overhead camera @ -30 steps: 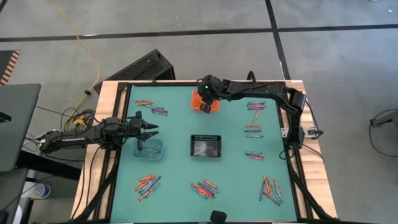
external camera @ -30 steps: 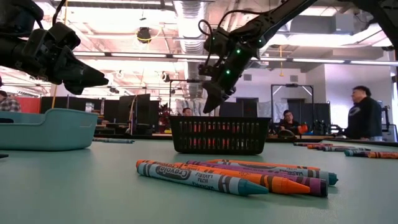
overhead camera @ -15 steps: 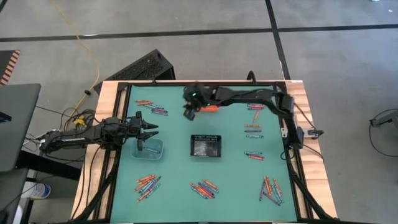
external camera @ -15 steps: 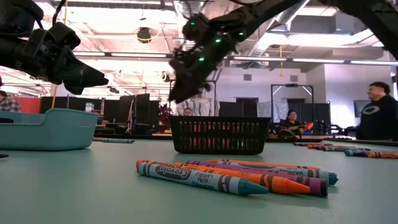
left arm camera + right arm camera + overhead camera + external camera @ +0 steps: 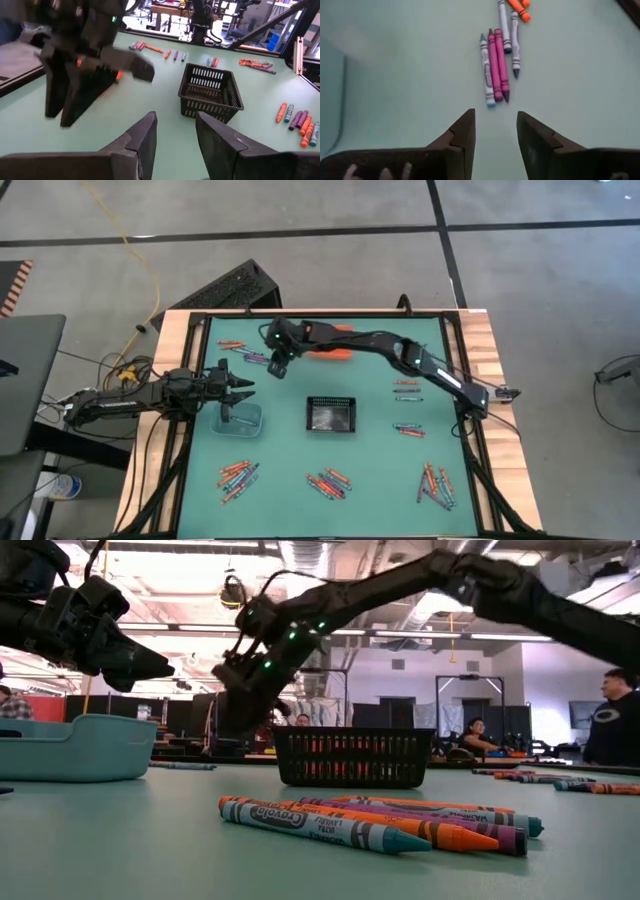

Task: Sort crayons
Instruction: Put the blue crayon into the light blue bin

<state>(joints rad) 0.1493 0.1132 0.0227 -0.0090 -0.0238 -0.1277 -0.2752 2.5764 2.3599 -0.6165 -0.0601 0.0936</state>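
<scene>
Crayons lie in small groups on the green table. One group of purple, grey and orange ones (image 5: 495, 65) lies at the far left (image 5: 250, 356), just ahead of my right gripper (image 5: 495, 137). That gripper (image 5: 277, 367) is open and empty, reaching across from the right. My left gripper (image 5: 243, 390) is open and empty above the clear bin (image 5: 241, 419); it also shows in its own wrist view (image 5: 175, 135). More groups lie near the front edge (image 5: 328, 482) and at the right (image 5: 408, 387).
A black mesh bin (image 5: 331, 414) stands mid-table. An orange bin (image 5: 335, 352) stands at the far side, partly under my right arm. More crayons lie at the front left (image 5: 237, 474) and front right (image 5: 435, 484). People show in the room beyond (image 5: 612, 730).
My right gripper has swung from above the orange bin toward the table's left edge. It now hovers by the far-left crayon group. My left arm has kept still.
</scene>
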